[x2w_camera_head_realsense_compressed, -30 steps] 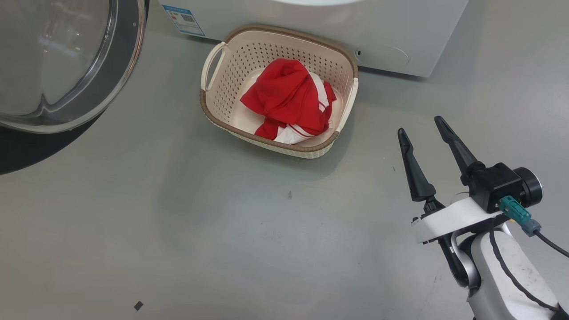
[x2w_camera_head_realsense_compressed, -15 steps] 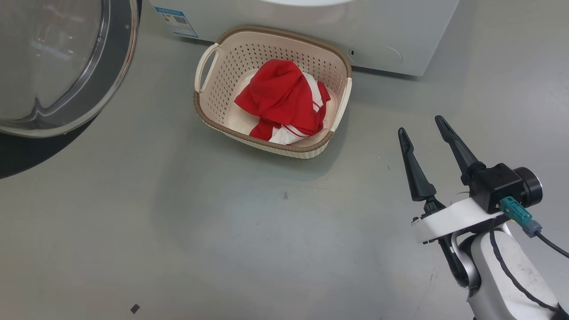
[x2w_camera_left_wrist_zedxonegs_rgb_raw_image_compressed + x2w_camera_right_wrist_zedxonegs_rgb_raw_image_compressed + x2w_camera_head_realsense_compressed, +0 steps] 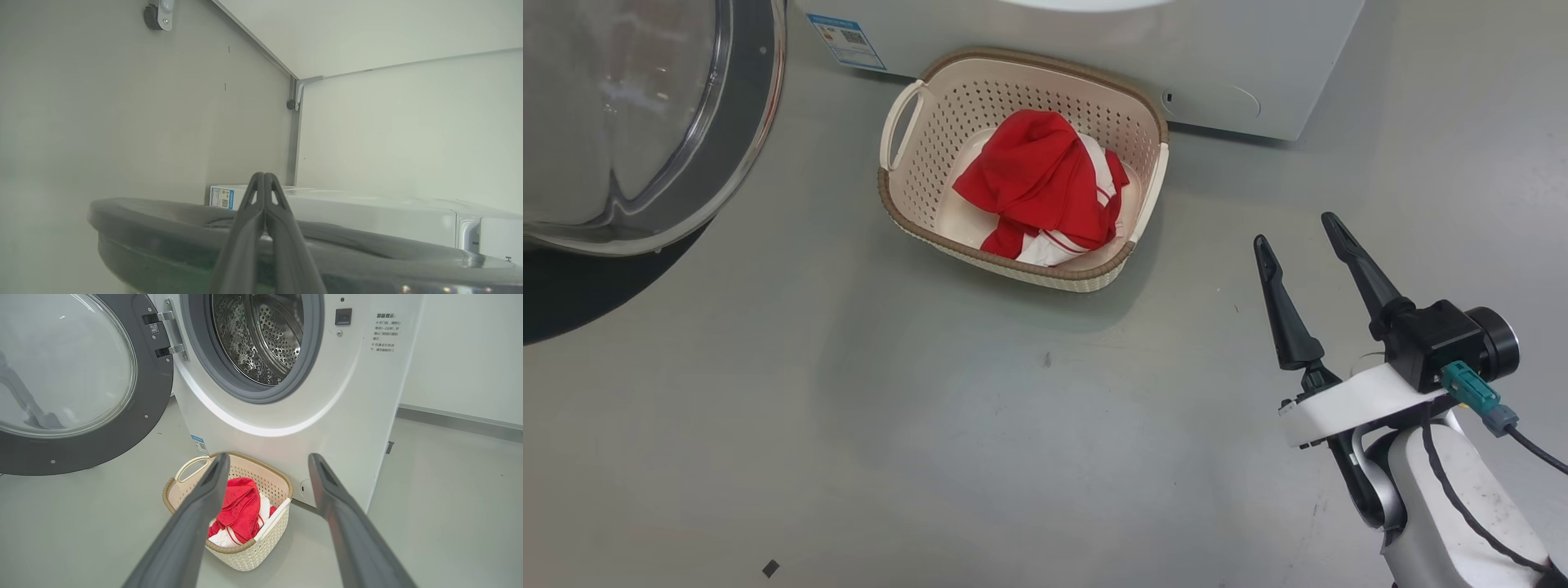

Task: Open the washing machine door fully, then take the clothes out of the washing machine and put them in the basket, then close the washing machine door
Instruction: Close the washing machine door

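Door: the washing machine door [image 3: 151, 396] stands swung wide to the left of the opening, hung on two metal hinges [image 3: 167, 335]. It has a broad dark rim around a bulging clear glass bowl.
Machine: the washing machine [image 3: 347, 396] is a big white box with its mouth open. A grey gasket [image 3: 212, 367] rings the dimpled steel drum [image 3: 265, 339].
Clothes: the clothes [image 3: 1037, 180] lie in a crumpled heap inside the basket. They are bright red, with white stripes and white fabric showing at the lower edge.
Basket: the basket [image 3: 931, 163] is cream and perforated, with a brown woven-look rim and a handle loop at its left end. It sits on the floor just in front of the machine's foot, below the opening.
My right gripper: the right gripper [image 3: 1294, 230] has its two fingers spread wide with nothing between them. It hangs above the floor to the right of the basket, well apart from it.
My left gripper: the left gripper [image 3: 263, 176] has its fingers pressed together tip to tip, with nothing between them. In my left wrist view they cross the door's dark rim. I cannot tell whether they touch it.
Floor: the floor [image 3: 931, 449] is smooth grey with a dull sheen, a few dark specks and one small dark chip [image 3: 770, 567].
Room: a pale wall [image 3: 461, 355] with a grey skirting [image 3: 457, 422] runs to the right of the machine.
Sticker: a blue sticker [image 3: 845, 39] sits on the machine's lower left front.
Count: one machine, one door, two hinges, one basket, one heap of clothes (I cannot tell how many garments), two grippers with two fingers each.
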